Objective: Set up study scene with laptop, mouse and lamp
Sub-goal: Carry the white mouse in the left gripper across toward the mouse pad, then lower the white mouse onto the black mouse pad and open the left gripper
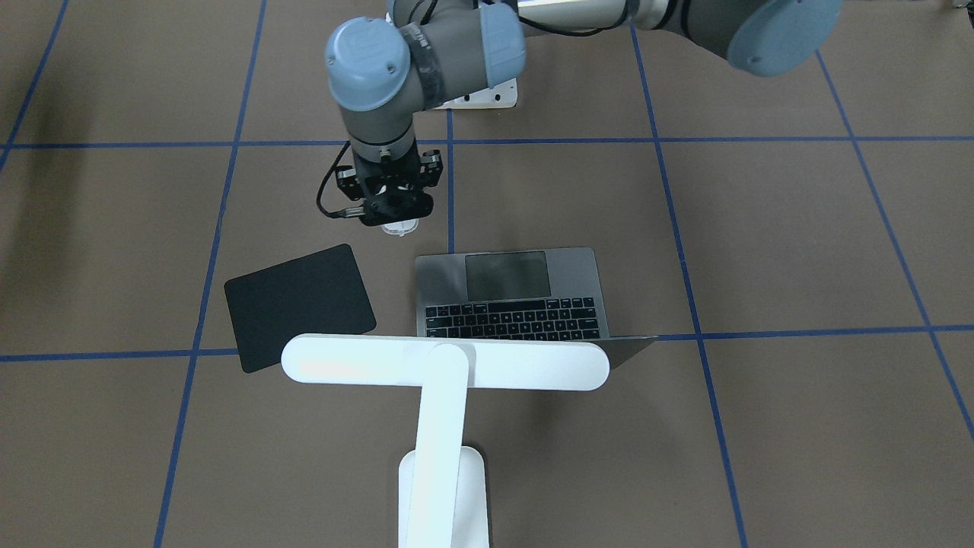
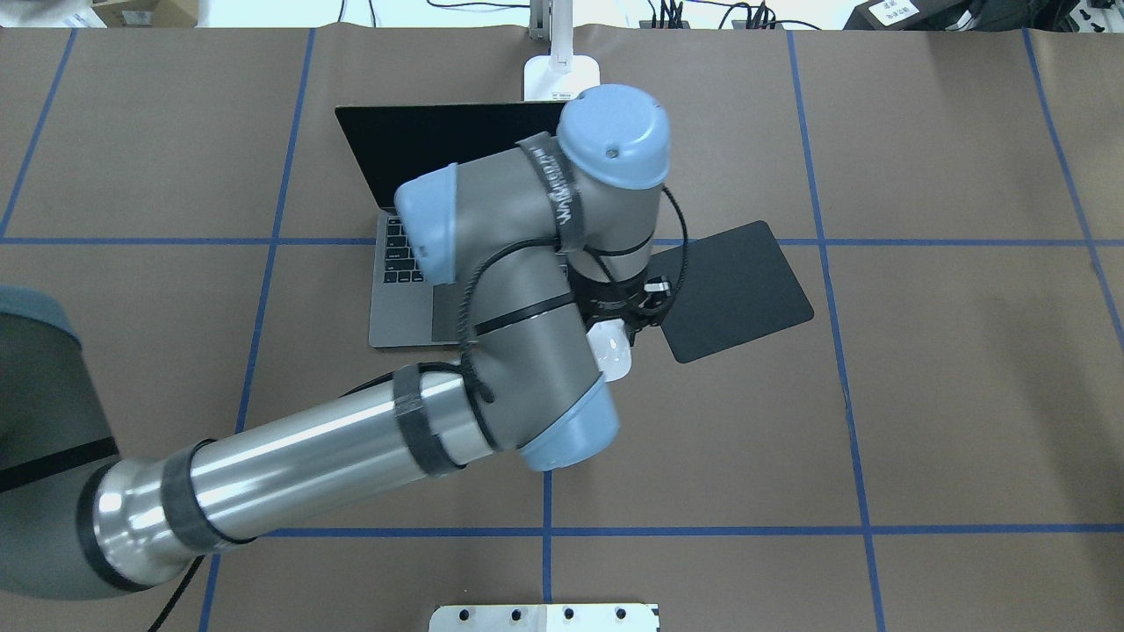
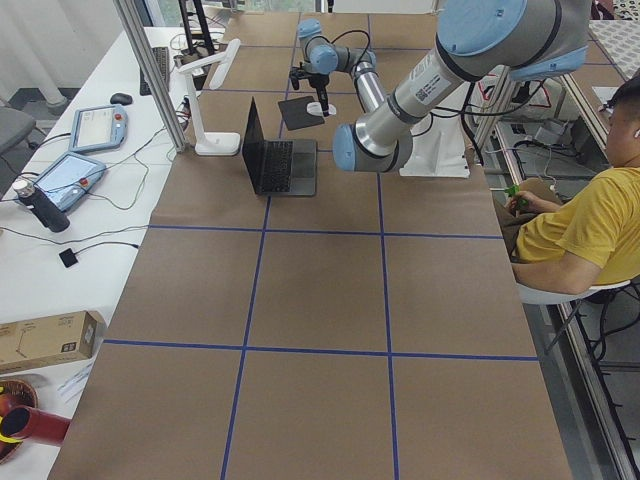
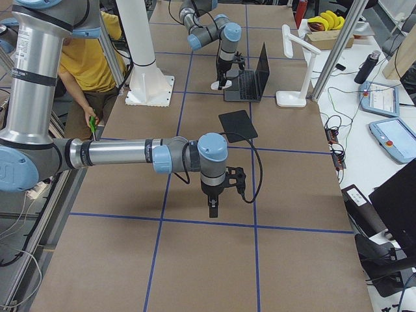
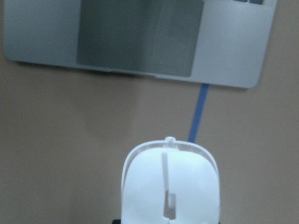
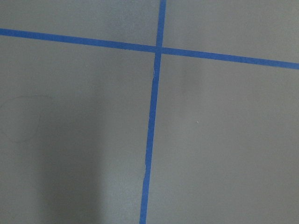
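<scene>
The open grey laptop (image 1: pixel 508 293) stands mid-table, with the white T-shaped lamp (image 1: pixel 445 364) behind its screen. My left gripper (image 1: pixel 397 221) is shut on the white mouse (image 1: pixel 401 227) and holds it well above the table. It hangs in front of the laptop's front edge, beside the black mat (image 1: pixel 299 304). The left wrist view shows the mouse (image 5: pixel 170 186) close up, with the laptop's trackpad (image 5: pixel 140 42) beyond it. In the overhead view the mouse (image 2: pixel 615 355) pokes out from under the wrist. My right gripper (image 4: pixel 213 209) hangs over bare table far from these things; I cannot tell its state.
The black mat (image 2: pixel 746 290) lies to the right of the laptop (image 2: pixel 399 290) in the overhead view. A white pedestal with bolt holes (image 2: pixel 544 617) sits at the robot-side table edge. A seated operator in yellow (image 3: pixel 590 230) is beside the table.
</scene>
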Controlling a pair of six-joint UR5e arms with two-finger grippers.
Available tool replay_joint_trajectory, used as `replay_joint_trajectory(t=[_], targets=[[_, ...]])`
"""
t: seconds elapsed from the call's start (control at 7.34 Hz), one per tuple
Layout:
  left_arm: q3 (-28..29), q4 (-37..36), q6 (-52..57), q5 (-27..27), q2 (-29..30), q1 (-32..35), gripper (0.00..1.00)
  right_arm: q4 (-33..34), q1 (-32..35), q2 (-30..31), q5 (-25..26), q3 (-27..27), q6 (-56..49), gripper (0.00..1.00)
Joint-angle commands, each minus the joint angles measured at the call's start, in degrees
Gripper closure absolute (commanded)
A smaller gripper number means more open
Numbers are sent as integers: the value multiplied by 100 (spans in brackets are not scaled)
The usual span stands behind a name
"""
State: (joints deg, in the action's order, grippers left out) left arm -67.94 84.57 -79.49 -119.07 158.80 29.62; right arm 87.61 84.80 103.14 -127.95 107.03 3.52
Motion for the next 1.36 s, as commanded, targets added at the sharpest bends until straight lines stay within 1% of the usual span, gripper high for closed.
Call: replay_joint_trajectory(t=[0.0,0.14,0.27,0.54,0.68,0.82,0.95,1.23], targets=[[1577,797,-268,259,842,0,75,2,1,4,-1,-15,0,0],[2191,1085,-669,357,1176,-8,73,2,-7,4,-1,-50,0,0],[2589,1375,-830,514,1319,-17,71,2,-7,-5,-1,-59,0,0],[3083,1990,-1146,918,1399,-96,54,19,-7,4,-1,-68,0,0],[3242,2202,-1209,1077,1443,-166,43,19,1,4,-1,-68,0,0],[3330,2395,-1244,1174,1443,-236,30,10,-7,4,-1,-103,0,0],[3366,2493,-1297,1314,1443,-333,23,19,-7,4,-19,-112,0,0],[3358,2503,-1315,1325,1452,-421,11,19,1,4,-54,-121,0,0]])
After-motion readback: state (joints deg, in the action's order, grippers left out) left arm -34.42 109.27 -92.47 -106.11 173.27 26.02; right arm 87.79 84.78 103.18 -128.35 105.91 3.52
